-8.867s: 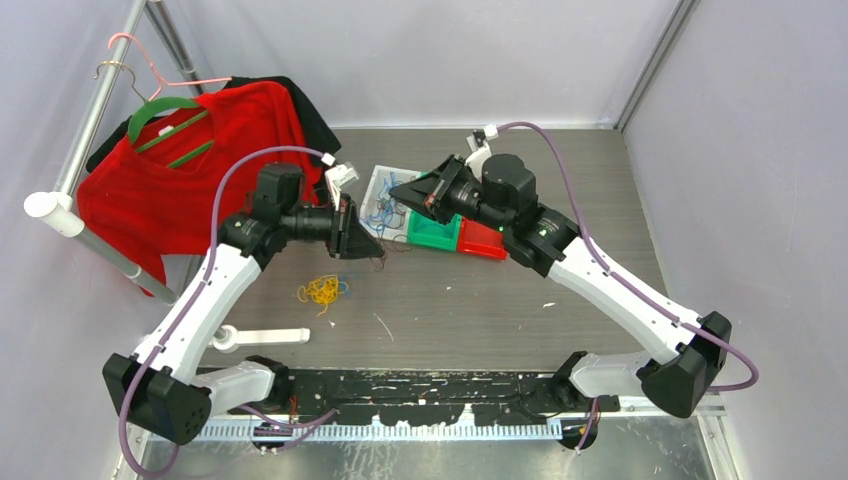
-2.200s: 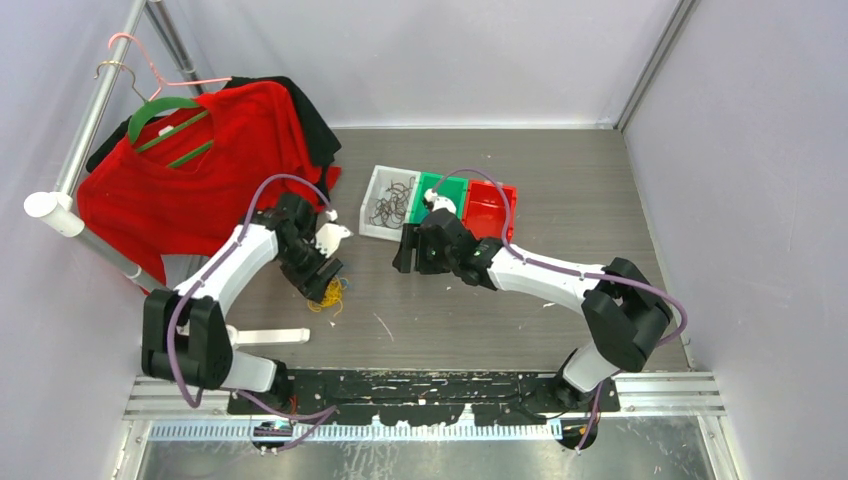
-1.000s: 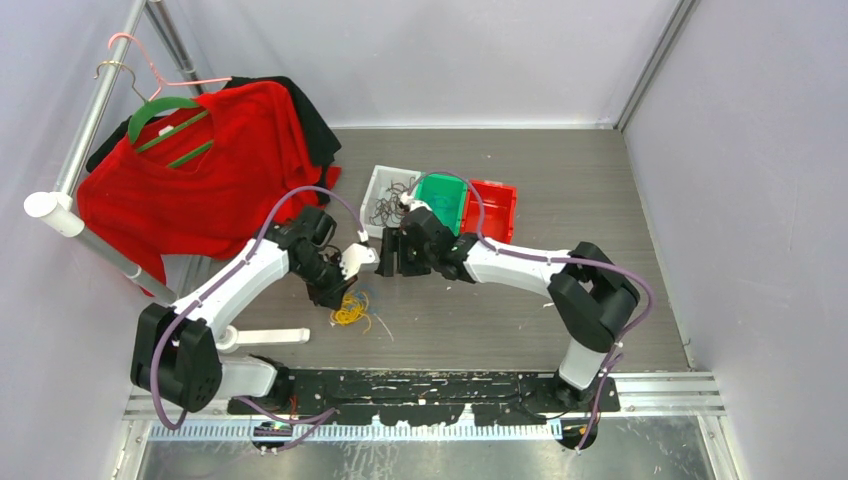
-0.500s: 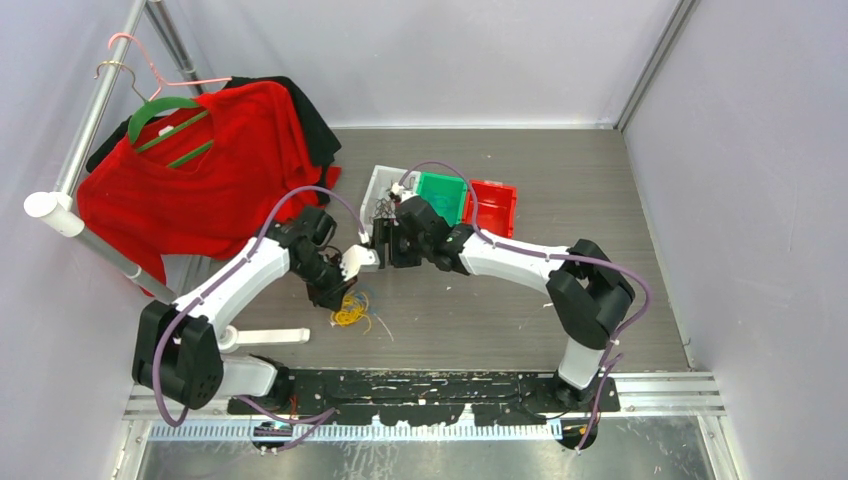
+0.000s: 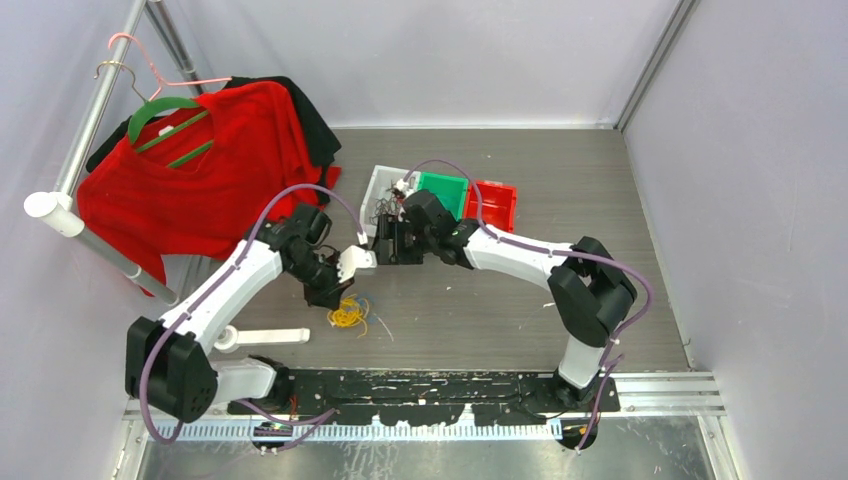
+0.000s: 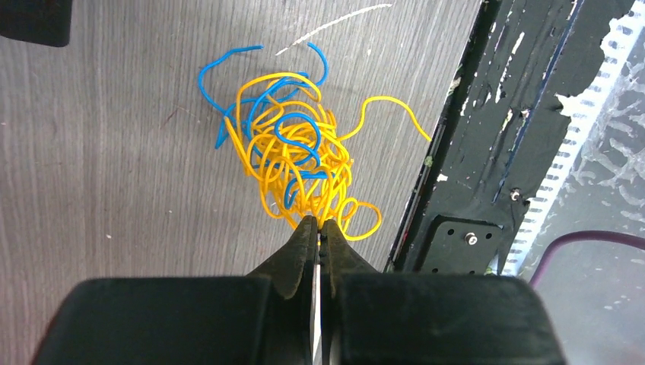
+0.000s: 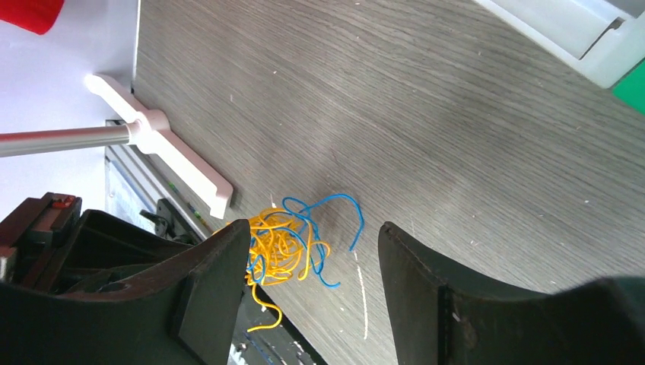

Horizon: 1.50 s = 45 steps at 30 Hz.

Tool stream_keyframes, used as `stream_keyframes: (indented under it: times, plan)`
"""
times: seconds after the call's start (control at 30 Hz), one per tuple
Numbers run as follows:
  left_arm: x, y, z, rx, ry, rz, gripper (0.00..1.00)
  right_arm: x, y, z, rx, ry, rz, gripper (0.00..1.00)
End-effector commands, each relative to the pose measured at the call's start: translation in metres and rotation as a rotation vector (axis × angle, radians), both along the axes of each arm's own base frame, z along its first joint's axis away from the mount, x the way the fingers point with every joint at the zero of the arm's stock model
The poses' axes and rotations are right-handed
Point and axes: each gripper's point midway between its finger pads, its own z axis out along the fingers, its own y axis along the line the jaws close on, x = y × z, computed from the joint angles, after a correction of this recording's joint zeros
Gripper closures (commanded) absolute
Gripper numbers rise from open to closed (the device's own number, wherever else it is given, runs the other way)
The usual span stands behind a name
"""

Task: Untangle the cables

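Observation:
A tangle of yellow-orange and blue cables (image 5: 348, 313) hangs from my left gripper over the table in front of the left arm. My left gripper (image 5: 334, 298) is shut on the tangle's near edge, and in the left wrist view a yellow strand (image 6: 304, 163) shows pinched between the closed tips (image 6: 318, 223). My right gripper (image 5: 384, 247) hovers open just behind and to the right of it. In the right wrist view the same tangle (image 7: 285, 247) sits below and beside the left finger (image 7: 217, 281). Dark brown-black cables (image 5: 388, 203) lie in a white bin.
The white bin (image 5: 373, 190), a green bin (image 5: 445, 190) and a red bin (image 5: 495, 200) stand in a row behind the grippers. A red shirt (image 5: 190, 175) hangs on a rack at the left. The rack's white foot (image 5: 265, 337) lies near the black front rail (image 5: 430, 385).
The right gripper has come down and opened. The left gripper has come down and picked up the yellow and blue tangle.

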Motion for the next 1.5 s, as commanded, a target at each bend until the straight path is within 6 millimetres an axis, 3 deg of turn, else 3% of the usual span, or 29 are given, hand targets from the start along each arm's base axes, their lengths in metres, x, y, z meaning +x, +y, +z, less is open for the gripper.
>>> stream_keyframes:
  times: [0.0, 0.37, 0.57, 0.67, 0.77, 0.87, 0.9, 1.17, 1.47]
  plan:
    - [-0.002, -0.001, 0.014, -0.035, -0.065, -0.043, 1.0, -0.001, 0.014, 0.017, 0.094, 0.011, 0.016, 0.33]
    - [0.003, -0.001, 0.025, -0.043, -0.123, -0.027, 1.0, -0.018, 0.045, -0.013, 0.075, 0.072, 0.054, 0.33]
    - [0.006, 0.001, 0.031, -0.04, -0.156, -0.016, 1.0, -0.028, 0.065, -0.029, 0.055, 0.085, 0.05, 0.38]
    - [0.006, 0.002, 0.026, -0.027, -0.146, 0.001, 1.0, -0.025, 0.067, -0.03, 0.072, 0.083, 0.024, 0.49]
    - [0.008, 0.003, 0.024, -0.016, -0.136, 0.021, 1.0, -0.023, 0.065, -0.032, 0.074, 0.08, 0.01, 0.69]
    - [0.01, 0.005, 0.025, -0.003, -0.141, 0.037, 1.0, -0.015, 0.056, -0.033, 0.057, 0.074, -0.029, 0.97]
    - [0.011, 0.006, 0.026, 0.002, -0.145, 0.044, 1.0, -0.01, 0.05, -0.032, 0.047, 0.067, -0.053, 0.99]
    - [0.017, 0.018, 0.018, 0.062, -0.175, 0.081, 1.0, 0.022, -0.005, -0.002, -0.011, -0.073, -0.231, 0.99]
    - [0.035, 0.029, 0.011, 0.124, -0.223, 0.128, 1.0, 0.036, -0.067, 0.013, -0.046, -0.139, -0.37, 0.99]
